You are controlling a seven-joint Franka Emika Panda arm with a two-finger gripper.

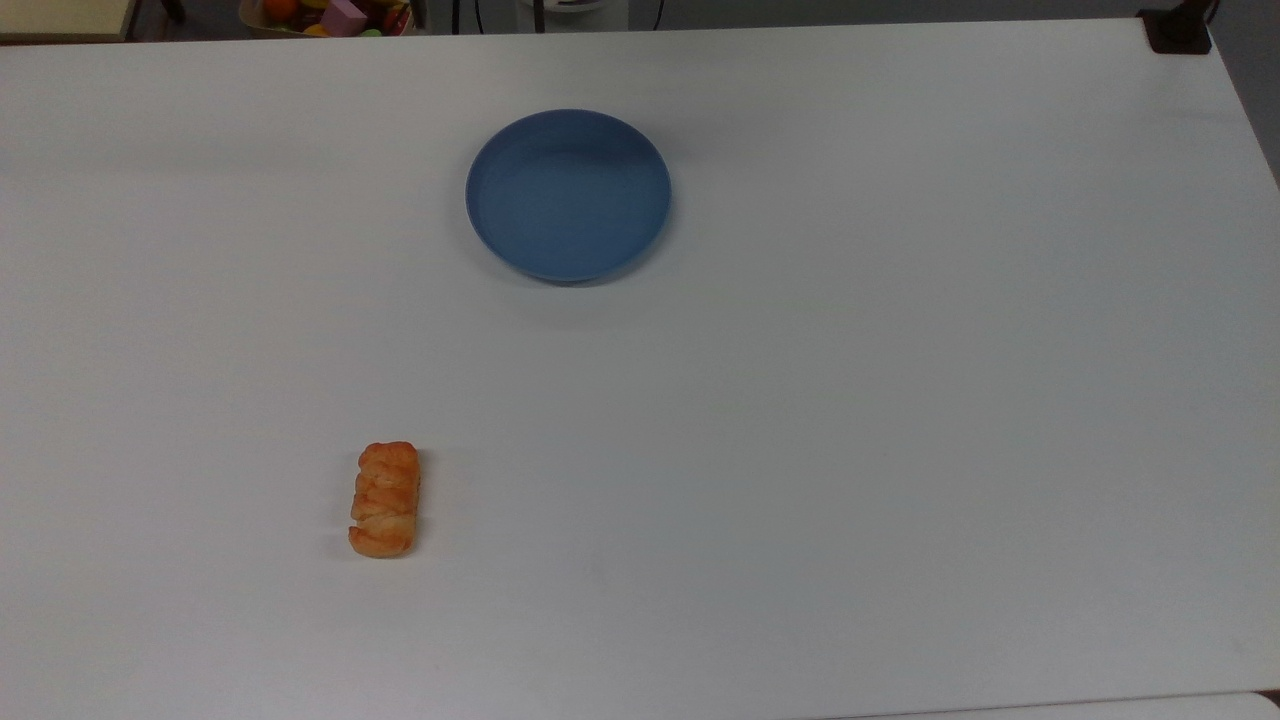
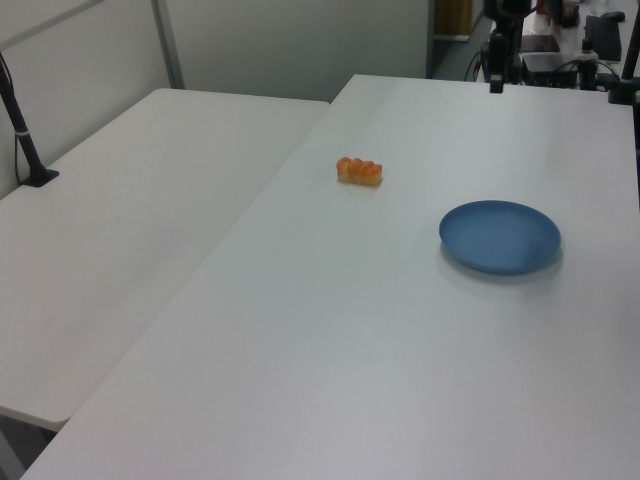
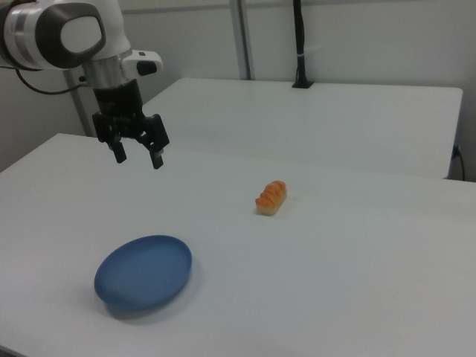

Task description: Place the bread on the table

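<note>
The bread is a small golden-orange ridged loaf lying flat on the white table, toward the top view's lower left. It also lies on the table in the left view as the bread, and in the right view as the bread. My gripper hangs open and holds nothing, raised above the table's edge at the right view's left, well away from the bread. The blue plate sits below and in front of it.
The round blue plate has nothing on it. A second white table adjoins this one, with a black post clamped to it. A bin of coloured items sits beyond the far edge. A black clamp marks one corner.
</note>
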